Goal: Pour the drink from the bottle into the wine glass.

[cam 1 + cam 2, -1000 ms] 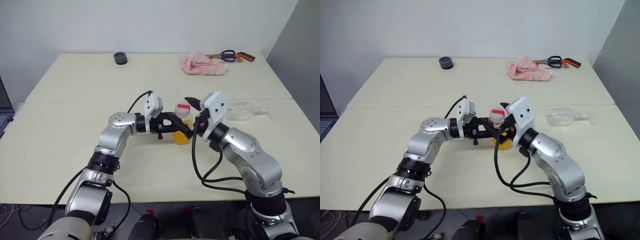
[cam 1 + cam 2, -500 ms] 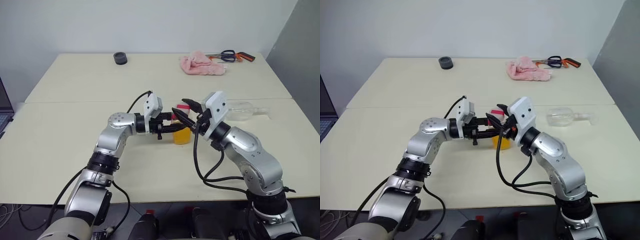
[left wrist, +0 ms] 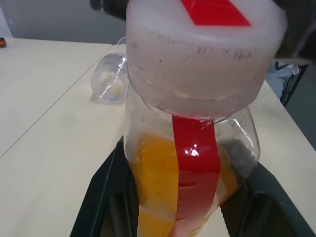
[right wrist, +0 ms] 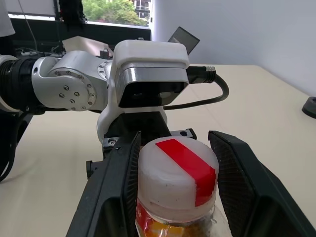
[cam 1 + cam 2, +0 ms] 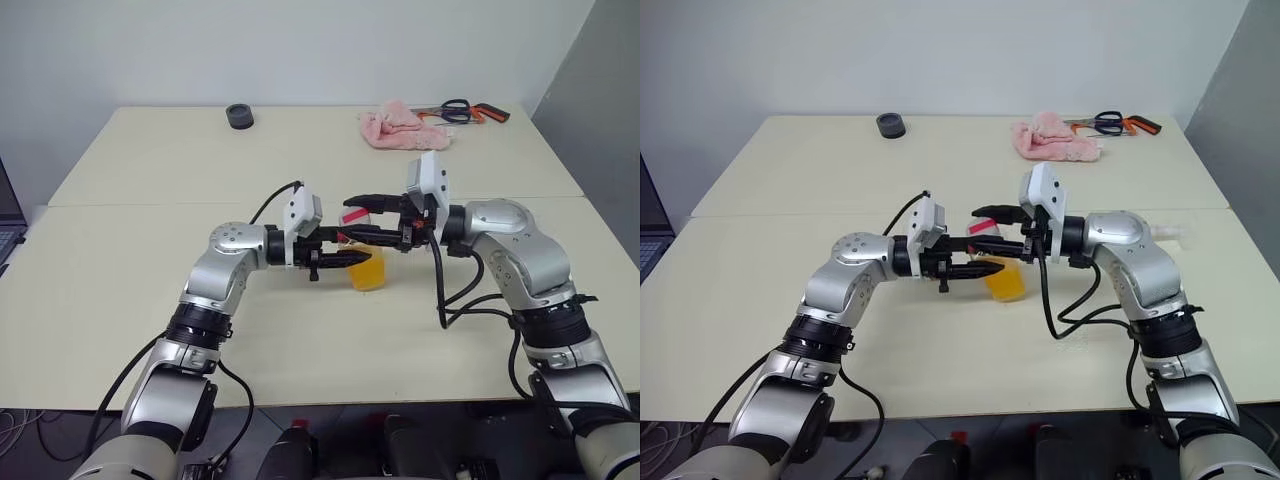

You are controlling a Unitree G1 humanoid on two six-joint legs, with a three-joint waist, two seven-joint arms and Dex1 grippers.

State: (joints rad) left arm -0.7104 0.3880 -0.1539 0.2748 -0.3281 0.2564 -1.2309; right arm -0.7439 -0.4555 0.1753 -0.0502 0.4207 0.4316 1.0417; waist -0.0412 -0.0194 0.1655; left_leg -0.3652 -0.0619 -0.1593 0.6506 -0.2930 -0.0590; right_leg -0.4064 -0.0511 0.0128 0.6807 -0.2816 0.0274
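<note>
The bottle is clear plastic with a red stripe, and orange drink fills its lower part. It stands tilted on the table's middle. My left gripper reaches in level from the left and is shut on the bottle's body. My right gripper comes in level from the right, with one finger pressed to each side of the white-and-red cap. The wine glass lies on its side on the table to the right, mostly behind my right arm in the head views.
At the table's far side lie a pink cloth, scissors and a small black ring. A laptop's edge shows at the far left. A seam runs across the table behind the bottle.
My right arm swung out and its gripper turned to point left, then closed from wide open onto the cap. The left gripper kept still, holding the bottle.
</note>
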